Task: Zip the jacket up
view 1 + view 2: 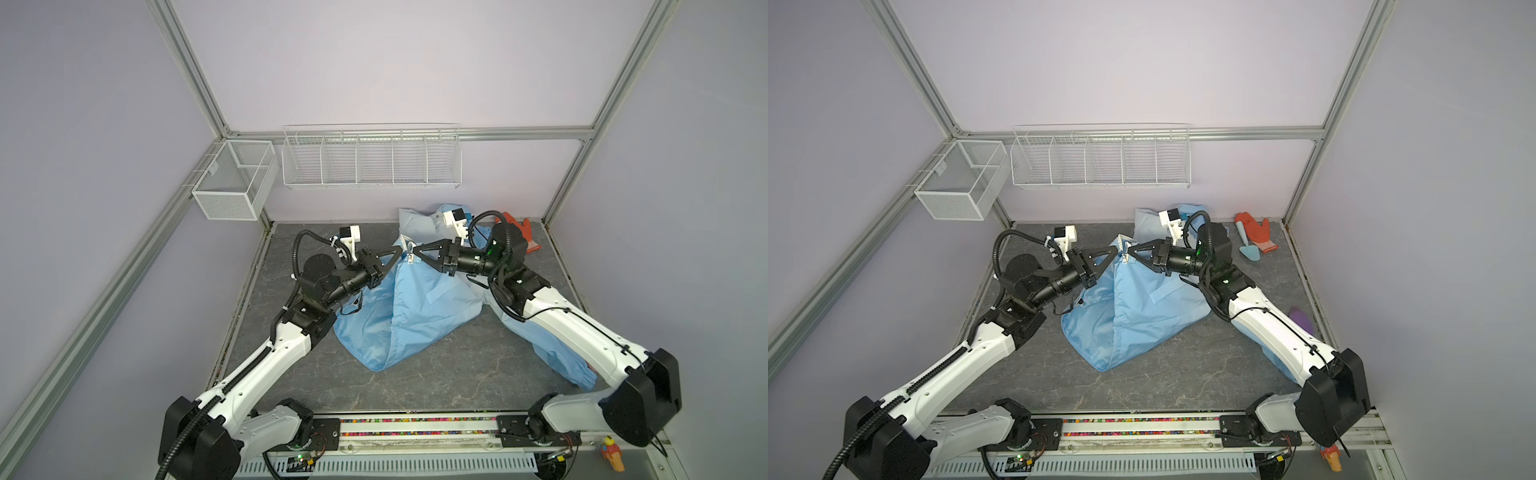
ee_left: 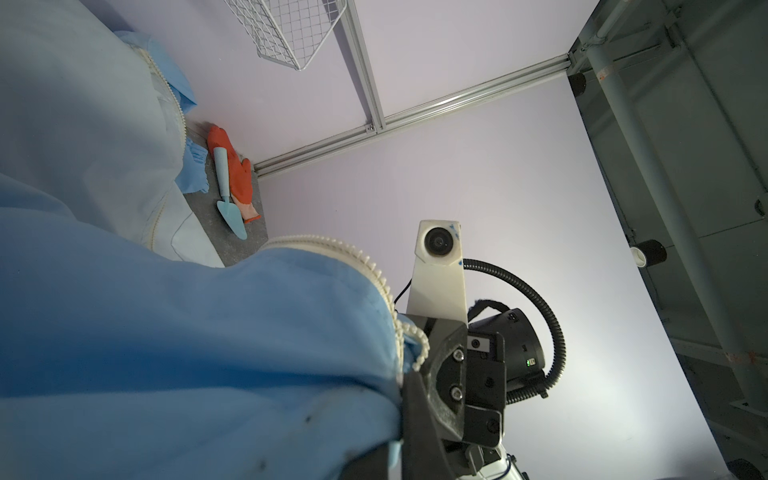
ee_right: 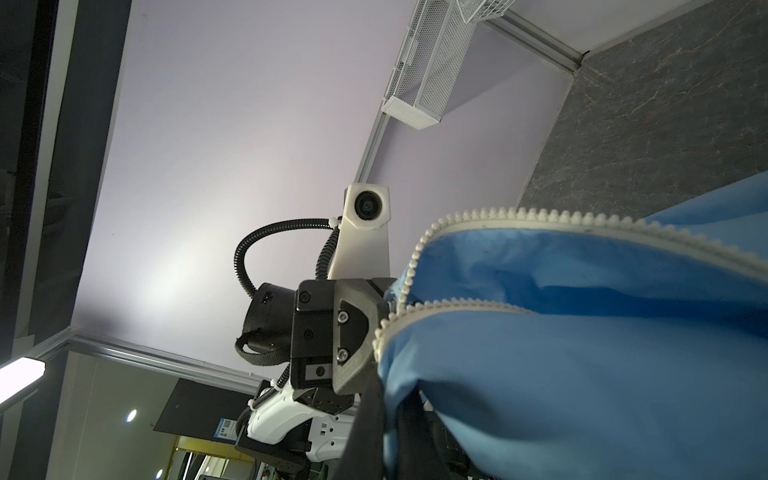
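The light-blue jacket (image 1: 415,307) (image 1: 1133,307) is pulled up into a tent shape at mid-table, with one sleeve trailing toward the front right. Its white zipper (image 1: 410,254) runs down from the peak. My left gripper (image 1: 398,251) (image 1: 1115,249) is shut on the jacket's zipper edge from the left. My right gripper (image 1: 417,256) (image 1: 1130,252) is shut on the facing edge from the right, tips nearly touching. The left wrist view shows blue cloth (image 2: 166,332) and zipper teeth (image 2: 365,266) pinched at my left gripper (image 2: 395,453). The right wrist view shows cloth (image 3: 582,374) inside my right gripper (image 3: 390,440).
An orange glove (image 1: 1256,232) and a pale blue trowel (image 1: 1248,247) lie at the back right. A purple object (image 1: 1302,322) lies by the right edge. A wire basket (image 1: 237,178) and a wire rack (image 1: 370,156) hang on the back walls.
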Robot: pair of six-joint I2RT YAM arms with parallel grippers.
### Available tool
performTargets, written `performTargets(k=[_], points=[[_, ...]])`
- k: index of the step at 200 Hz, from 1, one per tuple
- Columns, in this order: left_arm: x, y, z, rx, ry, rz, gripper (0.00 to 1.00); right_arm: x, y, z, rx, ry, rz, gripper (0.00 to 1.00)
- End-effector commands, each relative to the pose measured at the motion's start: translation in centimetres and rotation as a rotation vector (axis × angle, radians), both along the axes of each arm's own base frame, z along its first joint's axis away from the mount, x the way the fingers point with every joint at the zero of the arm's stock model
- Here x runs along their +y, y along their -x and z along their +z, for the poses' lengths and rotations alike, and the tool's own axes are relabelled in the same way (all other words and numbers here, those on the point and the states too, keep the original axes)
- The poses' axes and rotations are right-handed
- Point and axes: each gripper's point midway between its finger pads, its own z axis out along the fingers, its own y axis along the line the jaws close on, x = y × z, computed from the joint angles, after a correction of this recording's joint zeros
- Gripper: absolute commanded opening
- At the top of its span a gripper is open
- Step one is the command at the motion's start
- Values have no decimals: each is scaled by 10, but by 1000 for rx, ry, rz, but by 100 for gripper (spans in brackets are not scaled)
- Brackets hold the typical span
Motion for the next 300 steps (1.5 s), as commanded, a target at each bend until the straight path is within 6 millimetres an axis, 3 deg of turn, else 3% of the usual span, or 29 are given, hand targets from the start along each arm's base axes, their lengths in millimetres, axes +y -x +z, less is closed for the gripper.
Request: performTargets(k=[1,300], points=[[3,4,27,-85,35,2,0,1,2,21,-65,-35,-3,6],[0,15,12,-57,-14,-53,0,-2,-12,29,-22,-70,-32,6]])
